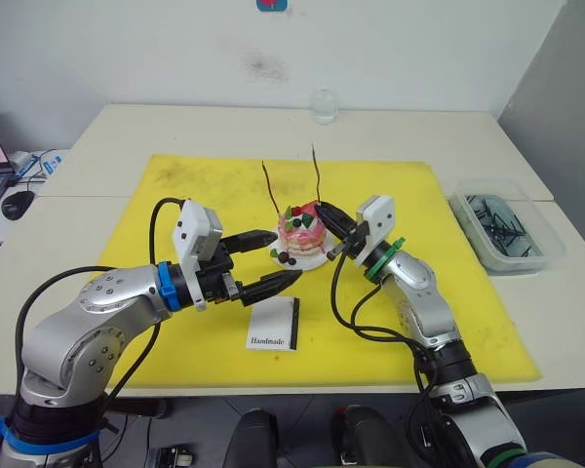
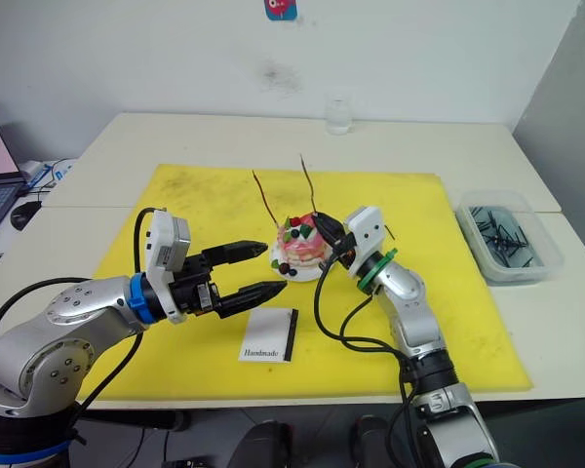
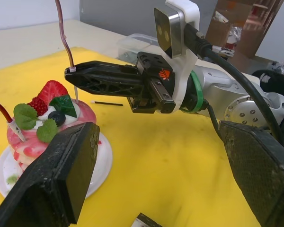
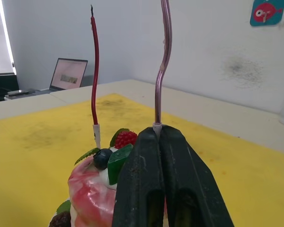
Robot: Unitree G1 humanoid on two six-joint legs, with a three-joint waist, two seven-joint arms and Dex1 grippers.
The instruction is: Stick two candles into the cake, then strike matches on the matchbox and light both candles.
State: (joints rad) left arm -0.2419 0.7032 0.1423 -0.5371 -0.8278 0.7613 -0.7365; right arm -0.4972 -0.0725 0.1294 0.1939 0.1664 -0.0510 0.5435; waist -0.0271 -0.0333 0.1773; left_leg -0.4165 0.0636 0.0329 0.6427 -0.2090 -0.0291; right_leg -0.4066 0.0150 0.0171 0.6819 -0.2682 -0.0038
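Observation:
The pink cake [image 1: 300, 237] with a strawberry on top sits on a small white plate [image 3: 98, 163] in the middle of the yellow mat. One thin reddish candle [image 4: 94, 85] stands stuck in the cake. My right gripper [image 4: 159, 130] is shut on the pale lower end of the second candle [image 4: 163, 61], which stands upright over the cake's top. My left gripper [image 1: 285, 257] is open, its fingers level beside the cake's near left side. The white matchbox [image 1: 275, 327] lies flat on the mat in front of the cake. One dark match [image 3: 109, 103] lies on the mat to the right of the cake.
A clear plastic bin [image 1: 507, 230] of dark matches sits off the mat at the right. A drinking glass [image 1: 323, 105] stands at the table's back. A laptop and mouse [image 1: 18, 203] are at the far left. The yellow mat [image 1: 195, 185] covers the table's centre.

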